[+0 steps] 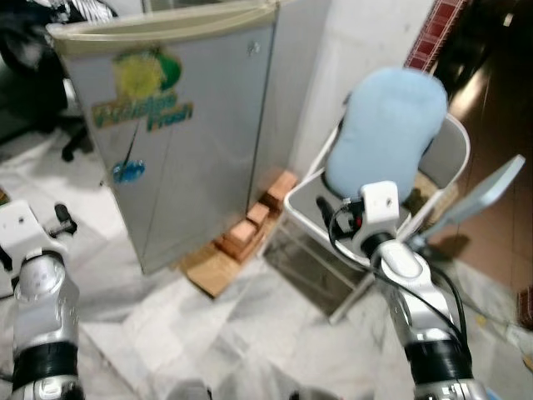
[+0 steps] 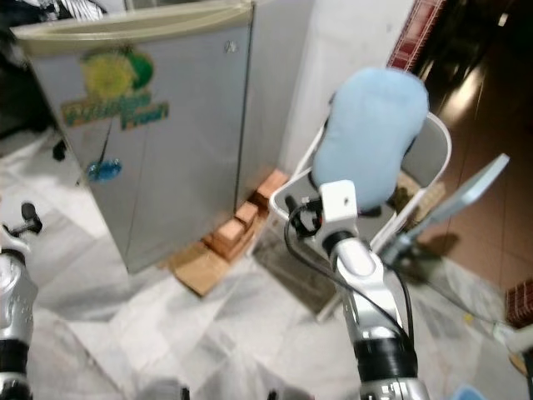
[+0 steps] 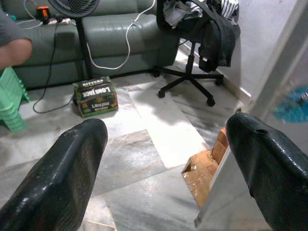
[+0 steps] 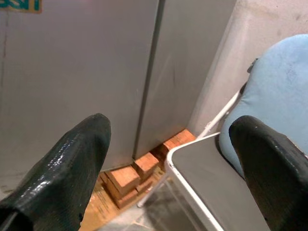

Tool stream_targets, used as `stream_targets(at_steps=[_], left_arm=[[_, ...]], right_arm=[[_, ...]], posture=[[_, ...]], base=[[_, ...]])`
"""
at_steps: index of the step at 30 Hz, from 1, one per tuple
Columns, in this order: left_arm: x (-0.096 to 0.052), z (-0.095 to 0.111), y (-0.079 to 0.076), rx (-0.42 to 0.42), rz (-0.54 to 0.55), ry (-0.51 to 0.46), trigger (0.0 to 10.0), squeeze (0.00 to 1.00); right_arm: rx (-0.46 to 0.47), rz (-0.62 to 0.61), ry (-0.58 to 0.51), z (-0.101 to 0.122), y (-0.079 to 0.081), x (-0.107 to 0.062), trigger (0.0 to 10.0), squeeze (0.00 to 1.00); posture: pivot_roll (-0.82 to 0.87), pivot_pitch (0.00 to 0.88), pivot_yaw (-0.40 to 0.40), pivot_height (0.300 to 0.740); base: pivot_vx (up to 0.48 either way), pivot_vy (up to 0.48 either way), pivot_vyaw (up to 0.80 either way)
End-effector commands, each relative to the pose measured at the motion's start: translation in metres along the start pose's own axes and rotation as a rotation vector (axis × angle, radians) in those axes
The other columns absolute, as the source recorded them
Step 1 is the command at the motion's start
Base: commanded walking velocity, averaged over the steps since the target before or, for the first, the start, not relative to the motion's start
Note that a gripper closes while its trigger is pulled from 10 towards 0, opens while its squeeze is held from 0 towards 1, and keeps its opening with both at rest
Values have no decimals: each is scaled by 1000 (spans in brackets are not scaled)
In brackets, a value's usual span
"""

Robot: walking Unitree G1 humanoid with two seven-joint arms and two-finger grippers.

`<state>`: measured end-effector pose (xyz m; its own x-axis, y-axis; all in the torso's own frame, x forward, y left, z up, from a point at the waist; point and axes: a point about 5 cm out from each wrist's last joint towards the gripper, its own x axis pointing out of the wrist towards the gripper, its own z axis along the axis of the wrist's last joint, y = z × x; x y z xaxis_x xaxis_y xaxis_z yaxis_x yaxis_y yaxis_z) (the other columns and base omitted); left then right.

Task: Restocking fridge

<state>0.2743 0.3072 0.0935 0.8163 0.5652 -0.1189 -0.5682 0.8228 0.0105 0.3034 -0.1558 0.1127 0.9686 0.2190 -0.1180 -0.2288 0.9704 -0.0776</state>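
Marble-patterned floor tiles [image 1: 250, 325], pale grey and glossy, run under everything. The right gripper [image 4: 168, 168] has its two black fingers spread wide and nothing between them, aimed toward the gap between fridge and chair. The left gripper [image 3: 166, 159] is likewise spread and empty, looking out over the floor toward a dark office chair [image 3: 197, 38] and a green sofa [image 3: 96, 38].

Just beyond the right gripper stands a folding chair [image 1: 316, 225], its white tubular frame thin and light, with a soft, rounded blue cushion [image 1: 387, 125] propped on its seat against the back. The fridge [image 1: 175, 125], door closed, is a smooth grey box bearing a lemon sticker, resting on rough orange bricks [image 1: 258, 217] and flattened cardboard [image 1: 212, 267].

Judging from this, the risks are plain: the door must be opened before any restocking, and a pull on a fridge perched on bricks could rock it. The chair sits near the fridge's corner, so a swinging right arm may clip its frame or tip the cushion off. The slick tiles may also let the cardboard slide.
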Motion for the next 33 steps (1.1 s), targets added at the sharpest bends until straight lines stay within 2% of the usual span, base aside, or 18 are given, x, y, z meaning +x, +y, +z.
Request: stream_targets(at_steps=[1, 4, 9, 12, 16, 19, 21, 22, 24, 28, 33], left_arm=[[-3, -2, -11, 6, -29, 3, 10000, 0], [-5, -5, -14, 3, -40, 13, 10000, 0], [-9, -6, -23, 6, -83, 17, 10000, 0], [-11, -2, -31, 26, -108, -1, 10000, 0], [-21, 12, -44, 25, -176, -45, 10000, 0], [-26, 13, -48, 31, -208, -56, 10000, 0], [-31, 12, -51, 23, -226, -52, 10000, 0], [-36, 7, -58, 18, -255, -34, 10000, 0], [-37, 7, -59, 19, -257, -31, 10000, 0], [-41, 3, -72, -7, -301, -2, 10000, 0], [-49, 4, -80, -20, -368, 10, 10000, 0]], right_arm=[[-5, -39, 17, -4, -11, -4, 10000, 0], [0, -47, 28, -6, -12, -4, 10000, 0], [3, -54, 31, -7, -12, -4, 10000, 0], [3, -59, 32, -6, -13, -3, 10000, 0], [-15, -64, 20, -2, -19, -2, 10000, 0], [-24, -70, 17, -1, -22, -4, 10000, 0], [-26, -78, 21, -1, -25, -5, 10000, 0], [-29, -84, 32, -4, -26, -8, 10000, 0], [-30, -84, 33, -4, -26, -8, 10000, 0], [-32, -79, 33, -5, -26, -8, 10000, 0], [-27, -79, 42, -7, -25, -9, 10000, 0]], posture=[[39, 0, -65, 740], [39, 0, -63, 740], [41, 0, -63, 740], [53, 0, -71, 740], [52, 0, -68, 740], [55, 0, -67, 740], [50, 0, -69, 740], [44, 0, -68, 740], [44, 0, -68, 740], [38, 0, -65, 740], [42, 0, -66, 740]], base=[[0, 480, 0], [0, 480, 0], [0, 480, -676], [0, 480, -696], [0, 480, -695], [0, 480, -694], [0, 480, -694], [0, 480, -694], [0, 480, -694], [0, 475, -634], [0, 464, 0]])
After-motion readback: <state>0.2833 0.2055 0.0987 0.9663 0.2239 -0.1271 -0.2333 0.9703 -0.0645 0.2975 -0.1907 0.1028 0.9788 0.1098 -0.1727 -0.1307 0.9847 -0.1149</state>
